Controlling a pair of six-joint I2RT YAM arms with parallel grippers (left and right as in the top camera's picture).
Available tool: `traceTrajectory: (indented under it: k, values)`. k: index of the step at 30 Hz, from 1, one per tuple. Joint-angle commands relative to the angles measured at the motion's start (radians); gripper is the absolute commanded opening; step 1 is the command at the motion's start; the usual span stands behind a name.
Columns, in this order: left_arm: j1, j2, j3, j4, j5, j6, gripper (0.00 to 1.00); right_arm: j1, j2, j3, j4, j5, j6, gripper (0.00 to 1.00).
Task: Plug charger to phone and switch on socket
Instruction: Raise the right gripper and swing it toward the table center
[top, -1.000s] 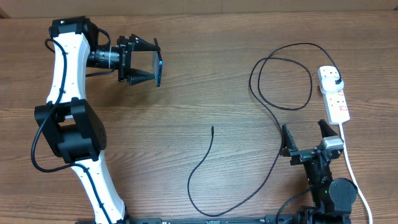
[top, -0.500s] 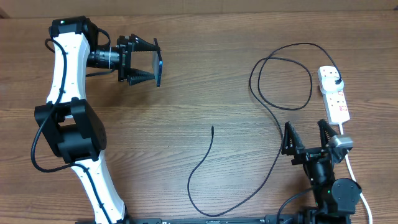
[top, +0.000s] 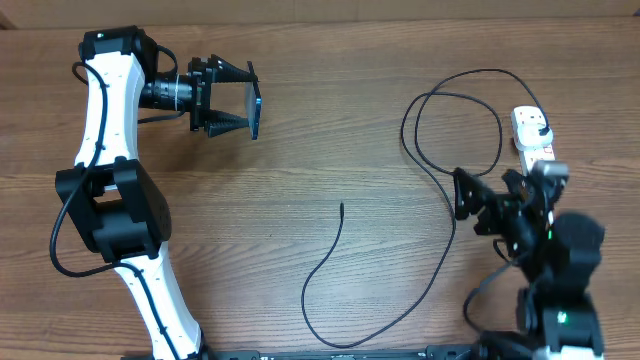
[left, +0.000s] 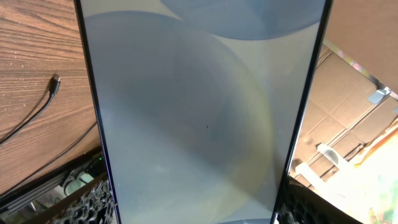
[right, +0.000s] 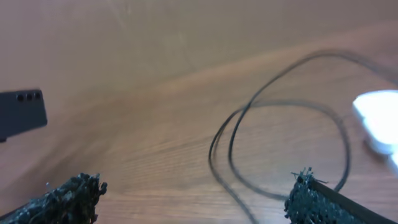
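Note:
My left gripper (top: 243, 103) is shut on the phone (top: 257, 107) and holds it on edge above the table at the upper left. In the left wrist view the phone's pale screen (left: 199, 118) fills the frame between my fingers (left: 79, 205). The charger is a thin black cable: its connector tip (top: 342, 206) lies free mid-table, also seen at the tip (left: 55, 81). The cable curves down, then loops (top: 450, 120) up to a black plug (top: 541, 126) in the white socket (top: 533, 140). My right gripper (top: 488, 193) is open over the cable, left of the socket, holding nothing (right: 193, 202).
The right wrist view is blurred; it shows the cable loop (right: 280, 143), the white socket (right: 379, 118) at the right edge and the dark phone (right: 22, 112) far left. My right arm (top: 560, 260) covers the socket's near end. Cardboard boxes (left: 348, 99) stand beyond the table.
My right arm has swung up the table from the near edge, so the open gripper now hangs over the cable beside the socket. The left arm and phone have not moved.

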Motion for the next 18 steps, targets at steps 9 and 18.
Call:
traceTrajectory:
  k: [9, 18]
  values:
    - [-0.008, 0.001, 0.031, 0.001, 0.033, 0.023, 0.04, 0.006, 0.420, 0.280, -0.151, -0.384, 0.005, 1.00]
    - [-0.008, 0.001, 0.031, 0.001, 0.033, 0.023, 0.04, 0.006, 0.592, 0.312, -0.029, -0.724, 0.005, 1.00]
